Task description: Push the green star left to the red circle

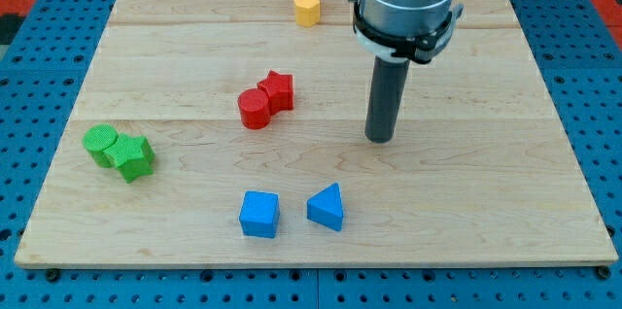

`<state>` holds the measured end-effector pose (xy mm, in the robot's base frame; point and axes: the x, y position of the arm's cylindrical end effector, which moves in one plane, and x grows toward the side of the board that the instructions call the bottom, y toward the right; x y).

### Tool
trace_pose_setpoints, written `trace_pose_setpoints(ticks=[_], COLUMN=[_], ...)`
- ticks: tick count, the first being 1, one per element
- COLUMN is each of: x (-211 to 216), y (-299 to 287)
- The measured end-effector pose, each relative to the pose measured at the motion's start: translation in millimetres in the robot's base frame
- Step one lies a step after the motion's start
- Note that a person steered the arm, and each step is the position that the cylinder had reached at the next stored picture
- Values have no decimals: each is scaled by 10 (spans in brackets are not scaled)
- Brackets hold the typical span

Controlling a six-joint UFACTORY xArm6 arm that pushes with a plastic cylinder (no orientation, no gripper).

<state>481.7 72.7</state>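
Green star (133,158) lies near the left edge of the tabletop (466,212), about halfway between its top and bottom edges, touching a green circle (99,143) that sits on its upper-left side. Red circle (254,109) is well apart from it, up and toward the centre of the tabletop, and touches a red star (277,90) on its upper-right side. My tip (380,138) rests on the wood right of centre, well to the right of the 2 red blocks and far from the green star, with none of the blocks touching it. No pincer is fitted to the arm, only the straight dark rod, so there is nothing spread or pressed together to report. Near the bottom edge, a blue cube (259,214) and a blue triangular block (327,207) sit side by side with a small gap between them, below and left of my tip. A yellow block (306,1), shape hard to make out, stands close to the top edge, left of the arm's grey housing (406,3).
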Motion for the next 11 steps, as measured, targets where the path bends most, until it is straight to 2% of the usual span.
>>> trace_pose_setpoints(ticks=[1, 2, 5, 6, 7, 8, 11], x=[292, 317, 975, 757, 433, 118, -749], y=[-444, -1199, -2900, -3165, -2709, -2543, -2402])
